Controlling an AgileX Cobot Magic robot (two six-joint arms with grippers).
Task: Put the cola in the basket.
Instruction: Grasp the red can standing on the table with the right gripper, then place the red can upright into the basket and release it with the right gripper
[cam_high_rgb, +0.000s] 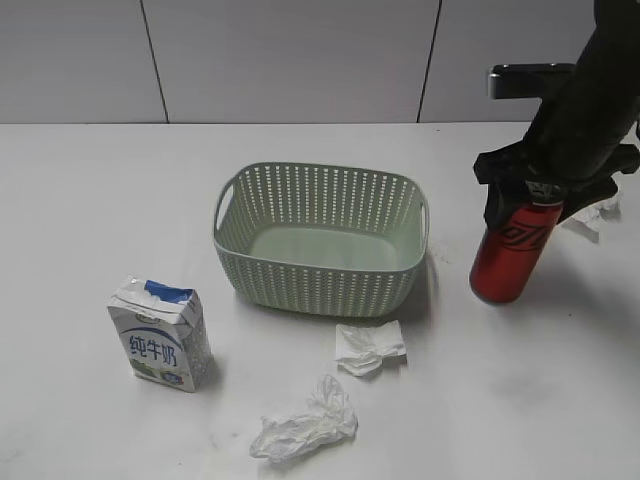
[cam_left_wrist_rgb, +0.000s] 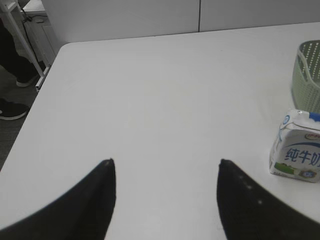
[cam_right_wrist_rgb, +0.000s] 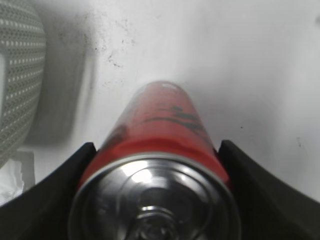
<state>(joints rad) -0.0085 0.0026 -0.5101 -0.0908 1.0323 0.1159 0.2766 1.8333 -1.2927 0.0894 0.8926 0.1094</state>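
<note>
The cola (cam_high_rgb: 512, 255) is a tall red can with black lettering, standing or hanging slightly tilted to the right of the basket (cam_high_rgb: 320, 240). My right gripper (cam_high_rgb: 540, 190) is shut on its top end; in the right wrist view the fingers press both sides of the cola (cam_right_wrist_rgb: 160, 135) just below its silver top. The pale green basket is empty, and its side shows at the left edge of the right wrist view (cam_right_wrist_rgb: 20, 75). My left gripper (cam_left_wrist_rgb: 165, 162) is open and empty over bare table, left of the basket's corner (cam_left_wrist_rgb: 307, 75).
A white-and-blue milk carton (cam_high_rgb: 160, 335) stands at the front left, also in the left wrist view (cam_left_wrist_rgb: 296, 152). Crumpled white paper (cam_high_rgb: 370, 348) and a crumpled wrapper (cam_high_rgb: 305, 420) lie in front of the basket. More white paper (cam_high_rgb: 600, 215) lies behind the right arm.
</note>
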